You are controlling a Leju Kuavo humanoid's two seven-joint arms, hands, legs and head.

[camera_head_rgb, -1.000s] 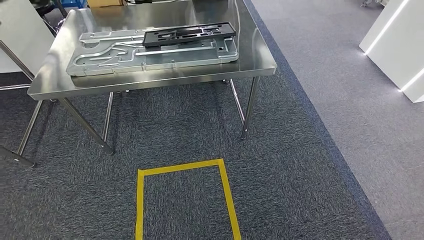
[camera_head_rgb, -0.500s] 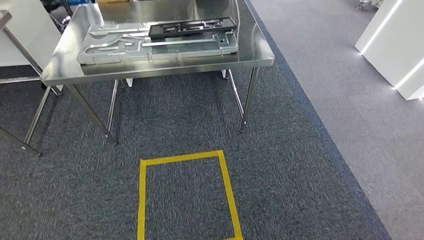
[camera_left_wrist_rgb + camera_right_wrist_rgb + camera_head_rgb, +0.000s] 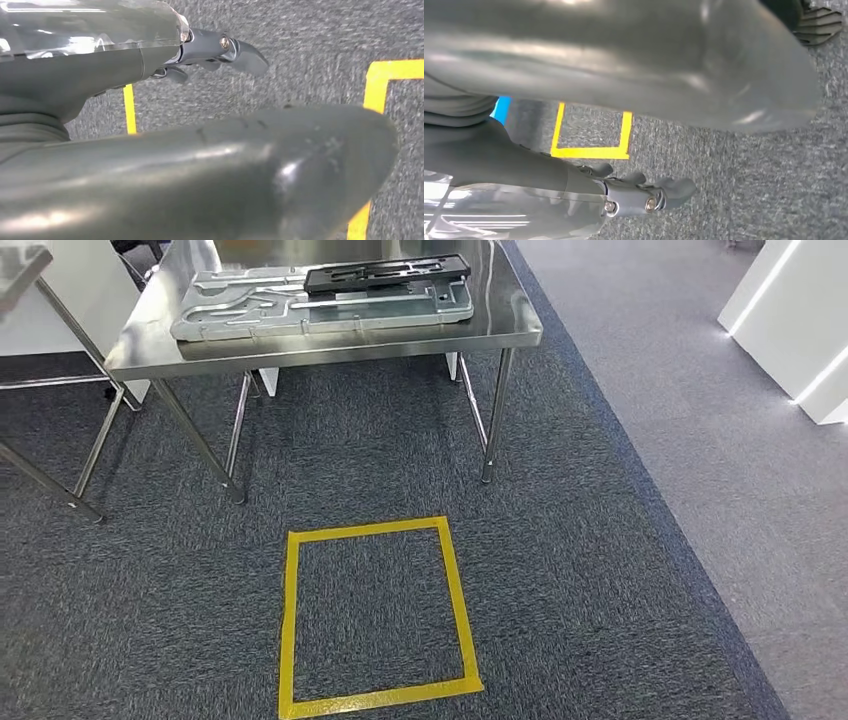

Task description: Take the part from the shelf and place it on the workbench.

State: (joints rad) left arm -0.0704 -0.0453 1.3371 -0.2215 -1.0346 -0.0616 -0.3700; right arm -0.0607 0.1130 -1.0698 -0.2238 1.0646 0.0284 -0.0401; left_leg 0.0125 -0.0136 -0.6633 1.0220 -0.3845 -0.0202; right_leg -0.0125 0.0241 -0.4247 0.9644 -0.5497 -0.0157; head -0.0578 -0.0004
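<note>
The steel counter [image 3: 330,340] stands ahead on grey carpet [image 3: 600,570], with a yellow tape rectangle [image 3: 375,615] marked on the floor in front of it. On the counter lies a long pressed-metal tray plate [image 3: 320,306], silver, ribbed with channels, running nearly the full width of the top. Resting across its far right portion is the black part [image 3: 388,274], a flat slotted frame with cut-outs along its length.

That black part looks to me like moulded plastic: light, fairly stiff across its short side but likely to flex along its length if lifted from one end. Its flat faces would be slick, so I would take it by the long edges or hook the fingers through a cut-out near the middle, where it balances. The metal plate beneath would be heavier, rigid, with thin edges.

Both arms hang down over the carpet. The left hand [image 3: 210,50] holds nothing, its fingers loosely extended and apart. The right hand [image 3: 644,192] is likewise empty, fingers spread slightly
</note>
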